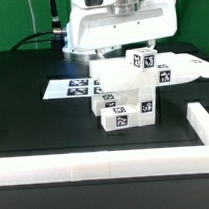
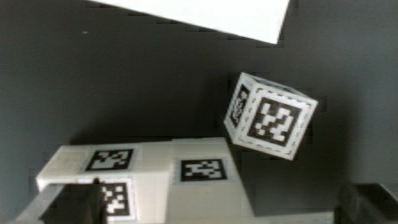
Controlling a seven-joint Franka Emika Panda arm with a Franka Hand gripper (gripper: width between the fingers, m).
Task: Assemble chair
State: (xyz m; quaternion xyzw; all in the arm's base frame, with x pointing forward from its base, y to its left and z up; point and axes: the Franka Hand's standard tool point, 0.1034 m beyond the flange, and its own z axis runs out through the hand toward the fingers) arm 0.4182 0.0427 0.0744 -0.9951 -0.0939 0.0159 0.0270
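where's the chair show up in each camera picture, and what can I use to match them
Exterior view: the chair sits mid-picture on the black table, just below the arm.
Wrist view: the chair fills the lower middle, one tagged piece standing up beside it.
Shared landmark: the black-and-white square tags on the chair.

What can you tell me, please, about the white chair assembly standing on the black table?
The chair is a stack of chunky, glossy white plastic blocks, joined stepwise, some faces carrying small square black-and-white tags. It stands on the black table, beside the marker board and behind the white border rail. The hand directly above looks clear of it.
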